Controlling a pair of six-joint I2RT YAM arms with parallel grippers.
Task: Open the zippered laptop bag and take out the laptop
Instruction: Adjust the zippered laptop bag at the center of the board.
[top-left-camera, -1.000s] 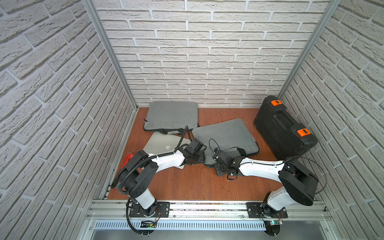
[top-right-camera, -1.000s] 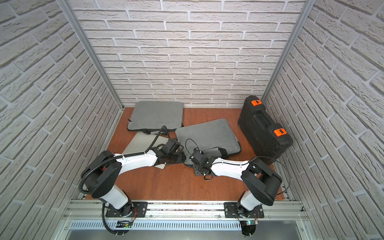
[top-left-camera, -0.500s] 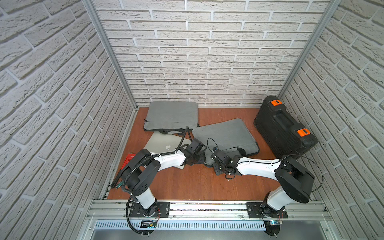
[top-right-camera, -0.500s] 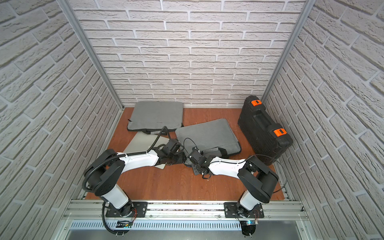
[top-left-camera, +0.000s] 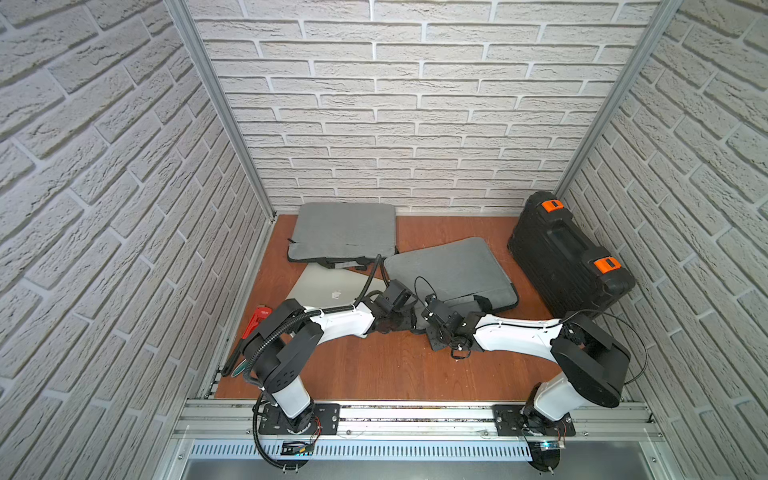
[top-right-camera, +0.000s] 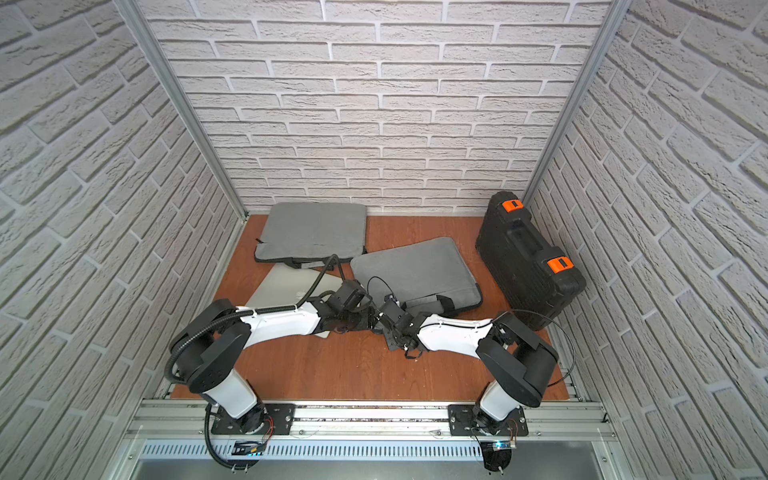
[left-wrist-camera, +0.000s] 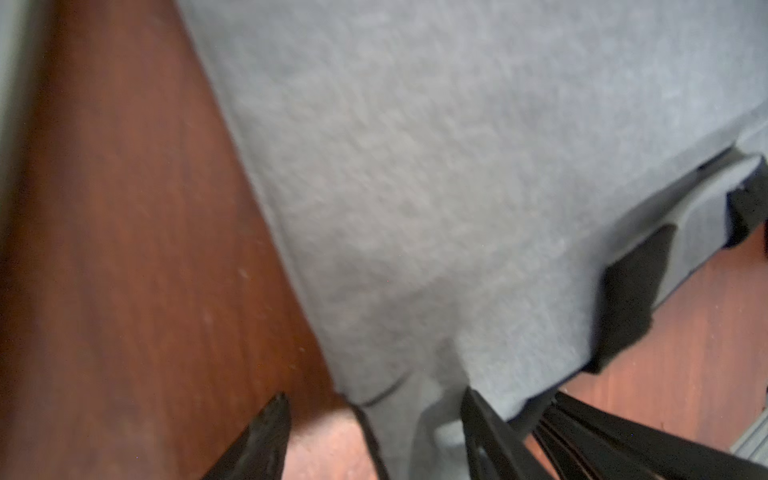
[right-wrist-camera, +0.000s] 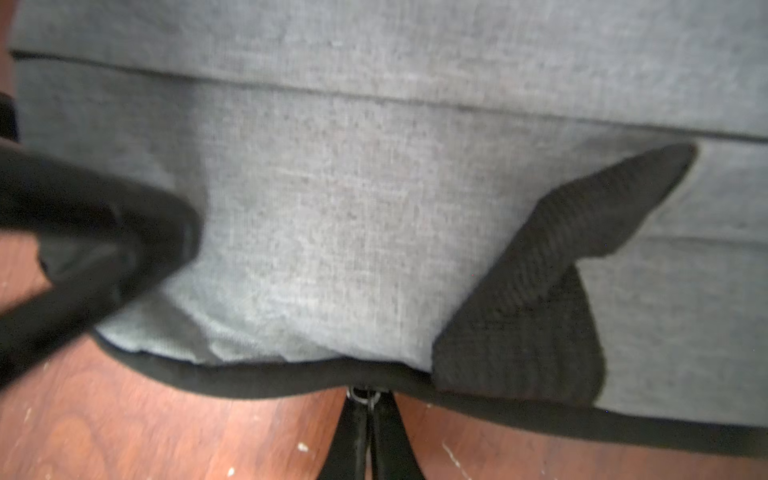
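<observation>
The laptop bag (top-left-camera: 449, 266) lies flat near the middle of the table (top-left-camera: 374, 365), a bit to the right side, w/ its front edge by the 2 arms. It's 1 soft grey cloth bag, shaped like a rectangle w/ round corners, a black trim along the edge and black woven strap bits on the front. The zip pull (right-wrist-camera: 365, 395) is a small metal ring on that black trim. The right gripper (right-wrist-camera: 368, 409) has its 2 fingers pressed together, pinching the zip pull. The left gripper (left-wrist-camera: 374, 419) has its fingers apart, and a front corner of the bag sits in the gap; can't tell if it's squeezed. There are 2 grey bags in all: the 2nd bag (top-left-camera: 345, 228) is the same soft cloth kind, lying flat at the back left by the wall. Just in front of it is 1 silver laptop (top-left-camera: 328, 286), thin, smooth and shut, w/ a small logo on top. On the right is 1 black case (top-left-camera: 569, 253), hard bumpy plastic, w/ 2 orange clips (top-left-camera: 552, 205). At the left edge lies 1 red wrench (top-left-camera: 255, 322), made of metal. The table is smooth brown wood. 3 white brick walls (top-left-camera: 415, 104) stand round it.
</observation>
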